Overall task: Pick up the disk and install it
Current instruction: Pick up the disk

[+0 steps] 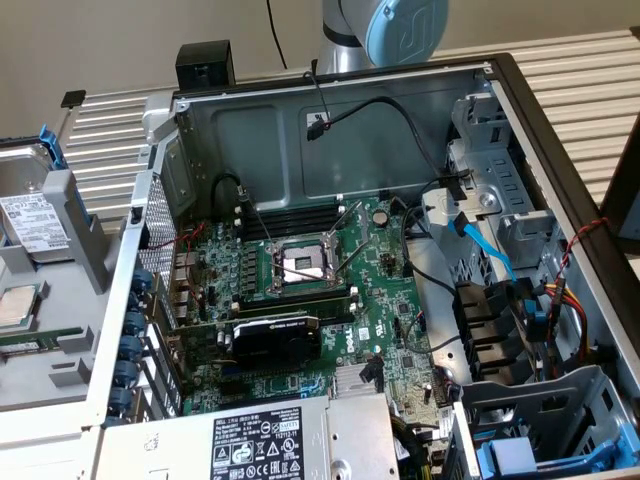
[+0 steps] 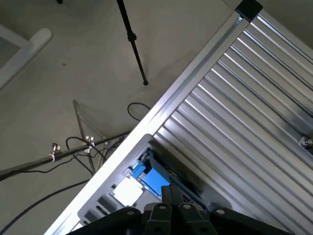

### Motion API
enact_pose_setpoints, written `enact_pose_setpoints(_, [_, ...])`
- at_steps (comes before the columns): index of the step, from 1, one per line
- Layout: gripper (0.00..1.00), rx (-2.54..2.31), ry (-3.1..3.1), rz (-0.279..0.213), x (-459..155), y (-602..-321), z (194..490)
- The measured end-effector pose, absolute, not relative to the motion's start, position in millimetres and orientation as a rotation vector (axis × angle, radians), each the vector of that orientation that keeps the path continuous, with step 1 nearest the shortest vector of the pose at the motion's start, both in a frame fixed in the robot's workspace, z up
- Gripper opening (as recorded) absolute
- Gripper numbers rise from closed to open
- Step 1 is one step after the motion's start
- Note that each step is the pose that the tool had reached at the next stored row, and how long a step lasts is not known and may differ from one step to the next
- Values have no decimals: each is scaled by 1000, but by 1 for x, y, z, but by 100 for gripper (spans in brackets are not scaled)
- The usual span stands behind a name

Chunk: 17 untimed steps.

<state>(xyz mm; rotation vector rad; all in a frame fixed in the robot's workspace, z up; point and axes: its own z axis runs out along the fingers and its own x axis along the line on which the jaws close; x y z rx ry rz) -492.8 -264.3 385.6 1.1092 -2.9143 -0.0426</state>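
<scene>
Gripper fingers are drawn together with nothing seen between them. It hangs over the edge of the ribbed metal worktop, with the bare floor and loose cables beyond. A blue part with a white piece beside it sits at that worktop edge just past the fingertips; what it is cannot be told from this angle. Disk stands upright, label toward the exterior camera, in a grey stand at the exterior view's left, outside the open computer case, its blue carrier frame showing at the top. It is untouched and well apart from the arm, whose blue-capped joint stands behind the case's rear wall. Inside the case the motherboard is exposed, with the power supply at the near edge and the drive bays toward the exterior view's right.
</scene>
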Motion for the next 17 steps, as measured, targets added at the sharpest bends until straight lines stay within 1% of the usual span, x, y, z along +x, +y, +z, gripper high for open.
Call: enact_pose_setpoints(17, [11, 1542, -2706, -37, -493, -264, 386])
